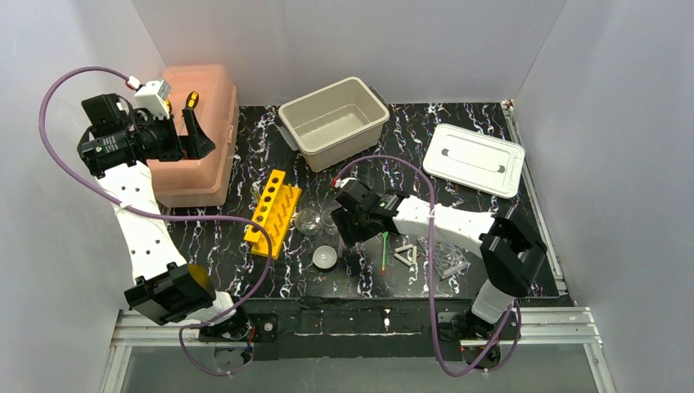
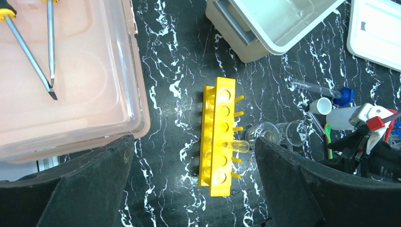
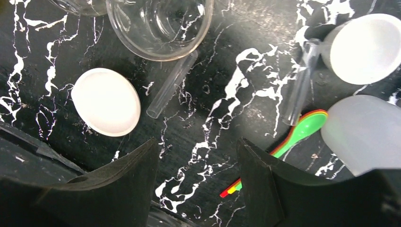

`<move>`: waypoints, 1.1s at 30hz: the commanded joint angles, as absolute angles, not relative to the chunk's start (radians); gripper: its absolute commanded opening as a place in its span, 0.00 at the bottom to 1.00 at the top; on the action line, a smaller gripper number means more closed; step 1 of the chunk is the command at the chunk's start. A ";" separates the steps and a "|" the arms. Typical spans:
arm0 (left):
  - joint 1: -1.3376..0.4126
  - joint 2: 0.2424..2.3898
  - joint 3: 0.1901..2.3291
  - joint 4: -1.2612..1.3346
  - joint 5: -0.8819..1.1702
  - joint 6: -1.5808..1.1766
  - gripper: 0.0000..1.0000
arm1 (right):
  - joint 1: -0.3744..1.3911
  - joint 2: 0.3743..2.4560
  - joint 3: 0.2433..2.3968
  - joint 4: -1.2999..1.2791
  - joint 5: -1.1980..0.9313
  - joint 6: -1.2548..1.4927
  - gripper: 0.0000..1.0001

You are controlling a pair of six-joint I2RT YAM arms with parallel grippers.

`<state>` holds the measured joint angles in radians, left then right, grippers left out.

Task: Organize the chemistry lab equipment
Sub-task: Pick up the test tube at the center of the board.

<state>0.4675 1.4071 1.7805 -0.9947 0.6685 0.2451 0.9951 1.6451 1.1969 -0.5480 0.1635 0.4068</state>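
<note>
Containers first. The yellow rack (image 2: 218, 137) lay lengthwise on the black marbled table (image 1: 458, 209), and one clear tube (image 2: 235, 145) stuck out of a hole in its nearer half. The pink box (image 1: 200, 155) sat at the far left with its lid on, and two screwdrivers (image 2: 29, 54) lay flat on top of that lid. The beige bin (image 1: 334, 123) stood open at the back, with its white lid (image 1: 475, 160) lying well apart to the right.

Just right of the rack, a flask (image 2: 263, 132) and a glass beaker (image 2: 295, 132) stood side by side. The white bowl (image 3: 106, 101) sat near them, and a loose tube (image 3: 171, 85) lay flat between the bowl and the glassware. The green spoon (image 3: 302, 131) rested beside the cloudy white container, with the white triangle (image 1: 405, 255) just right of the spoon.

Now the arms. The left gripper (image 2: 193, 142) hung high over the right side of the pink box's lid, looking down across the rack. Its fingers were spread wide and nothing was between them. The right arm reached in from the right, elbow bent, and the right gripper (image 3: 196, 151) hovered low over the table amid the clutter. Its jaws were parted too, over bare tabletop between the bowl and the spoon, gripping nothing.
</note>
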 commanded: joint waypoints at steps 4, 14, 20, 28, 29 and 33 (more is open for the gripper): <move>0.468 1.360 1.760 -0.980 0.636 0.248 0.99 | 1.011 1.722 1.246 -0.423 0.241 0.476 0.63; 0.468 1.388 1.790 -1.013 0.604 0.285 0.99 | 1.036 1.816 1.228 -0.256 0.311 0.506 0.59; 0.468 1.393 1.799 -1.026 0.591 0.306 0.99 | 1.043 1.848 1.206 -0.227 0.346 0.518 0.58; 0.468 1.395 1.799 -1.031 0.583 0.316 0.99 | 1.057 1.861 1.150 -0.191 0.397 0.521 0.58; 0.469 1.396 1.798 -1.032 0.582 0.316 0.99 | 1.065 1.861 1.143 -0.184 0.403 0.518 0.58; 0.468 1.395 1.797 -1.034 0.577 0.323 0.99 | 1.102 1.869 1.143 -0.191 0.463 0.508 0.56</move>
<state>0.4675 1.4010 1.7683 -1.0042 0.5808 0.3046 1.0641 1.8542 1.1500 -0.2150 0.3820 0.5049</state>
